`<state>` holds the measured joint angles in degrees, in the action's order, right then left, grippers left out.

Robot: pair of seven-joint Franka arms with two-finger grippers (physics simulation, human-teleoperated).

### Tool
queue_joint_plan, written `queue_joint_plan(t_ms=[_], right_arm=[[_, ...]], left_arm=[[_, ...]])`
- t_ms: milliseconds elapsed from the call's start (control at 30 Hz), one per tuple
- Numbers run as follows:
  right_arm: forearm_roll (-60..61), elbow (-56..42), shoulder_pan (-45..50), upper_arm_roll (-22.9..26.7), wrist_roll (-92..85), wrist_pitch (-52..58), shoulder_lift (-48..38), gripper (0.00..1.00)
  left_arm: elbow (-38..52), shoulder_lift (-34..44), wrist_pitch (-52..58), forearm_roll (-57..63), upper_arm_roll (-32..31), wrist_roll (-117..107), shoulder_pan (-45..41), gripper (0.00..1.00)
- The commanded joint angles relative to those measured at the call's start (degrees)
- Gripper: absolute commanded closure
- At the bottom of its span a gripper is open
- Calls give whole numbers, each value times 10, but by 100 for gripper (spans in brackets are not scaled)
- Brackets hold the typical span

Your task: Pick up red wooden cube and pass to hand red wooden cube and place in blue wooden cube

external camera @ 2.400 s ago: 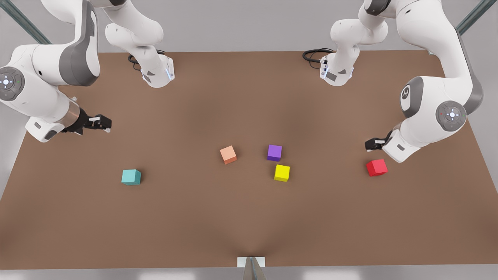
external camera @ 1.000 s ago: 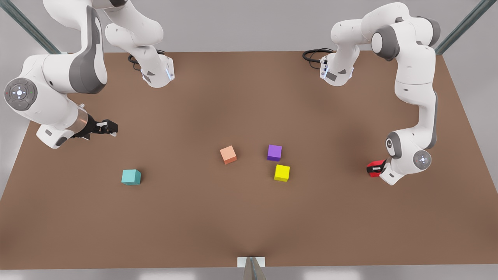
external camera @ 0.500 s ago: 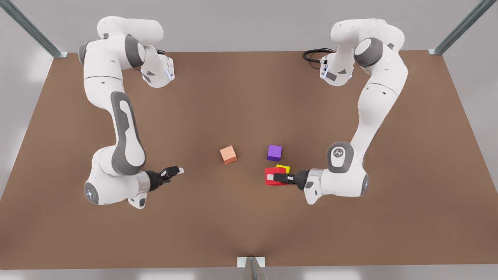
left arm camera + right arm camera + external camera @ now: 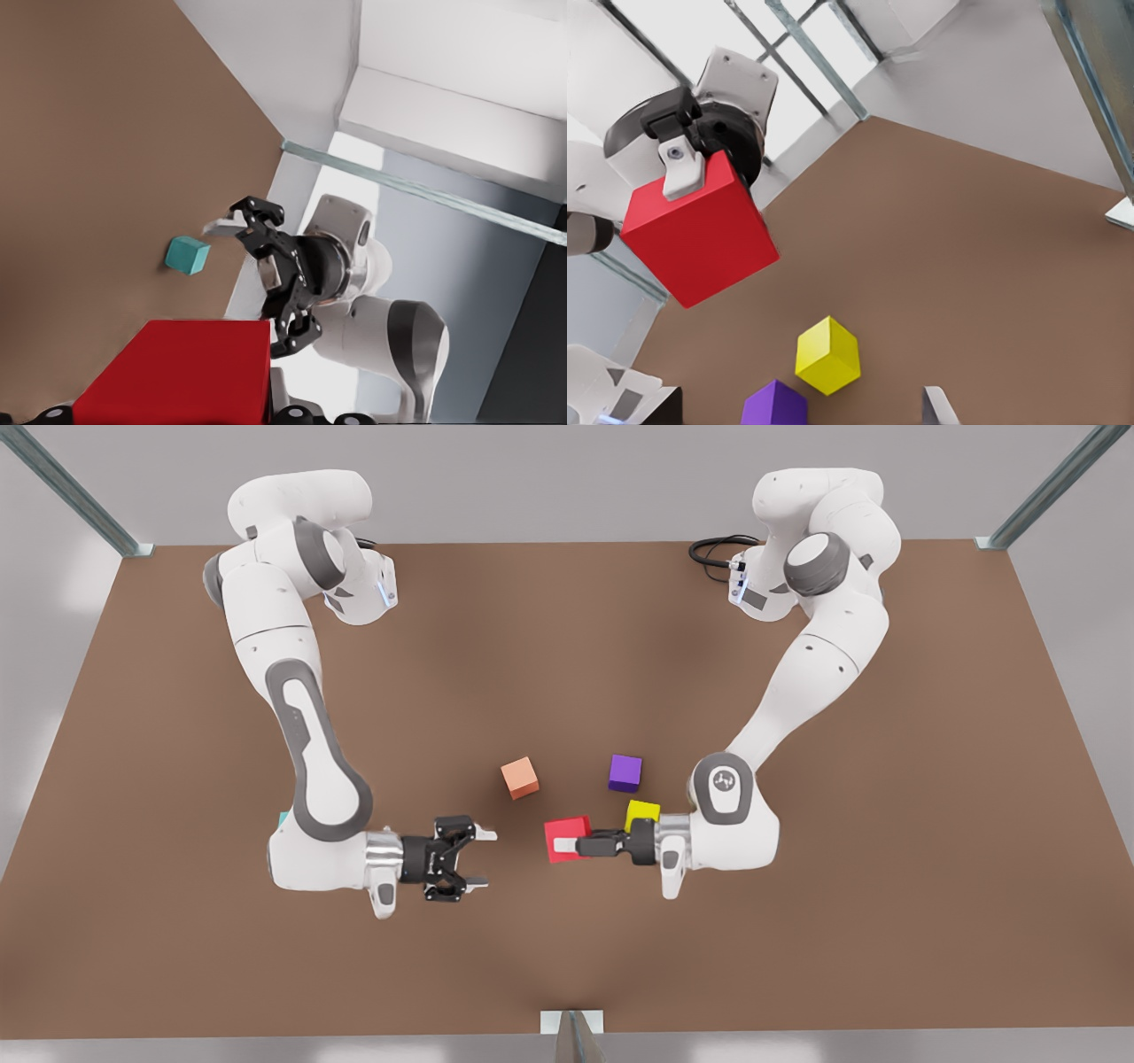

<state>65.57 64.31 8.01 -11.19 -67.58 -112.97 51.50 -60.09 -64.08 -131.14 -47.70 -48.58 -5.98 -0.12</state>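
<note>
The red wooden cube (image 4: 562,831) hangs just above the table near the middle, with my left gripper (image 4: 571,843) shut on it; that arm reaches in from the front view's right. The left wrist view shows the red wooden cube (image 4: 177,372) up close. My right gripper (image 4: 483,859) is open and faces the cube from the front view's left, a short gap away. Seen from the right wrist, the red cube (image 4: 700,230) is clamped by a left finger (image 4: 682,168). The blue wooden cube (image 4: 187,255) rests on the table behind the right gripper (image 4: 241,285); in the front view only a sliver (image 4: 282,817) peeks out.
A yellow cube (image 4: 642,813) lies just behind the left gripper's wrist, with a purple cube (image 4: 625,772) beyond it and a salmon cube (image 4: 520,778) behind the gap between the grippers. The brown table (image 4: 567,646) stretches away behind them.
My left gripper closed on the red cube at the front view's right and carried it toward the middle. The right arm swung in from the far left, gripper open, facing it.
</note>
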Motion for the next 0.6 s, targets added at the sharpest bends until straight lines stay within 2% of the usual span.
queue_joint_plan(t_ms=[0, 167, 500, 567], right_arm=[[66, -2, 1, -1, -493, -66, 3, 0], [119, -20, 1, -26, -535, -68, 30, 0], [132, -9, -8, -55, -534, -43, 26, 0], [146, 18, -10, -56, -534, -39, 10, 0]], left_arm=[[-5, 1, -2, -56, -4, 185, -1, 47], [-11, -4, 0, -60, -4, 244, -3, 46], [-26, -5, 1, -60, -3, 294, 3, 44], [-27, -5, 1, -60, -3, 294, 3, 44]])
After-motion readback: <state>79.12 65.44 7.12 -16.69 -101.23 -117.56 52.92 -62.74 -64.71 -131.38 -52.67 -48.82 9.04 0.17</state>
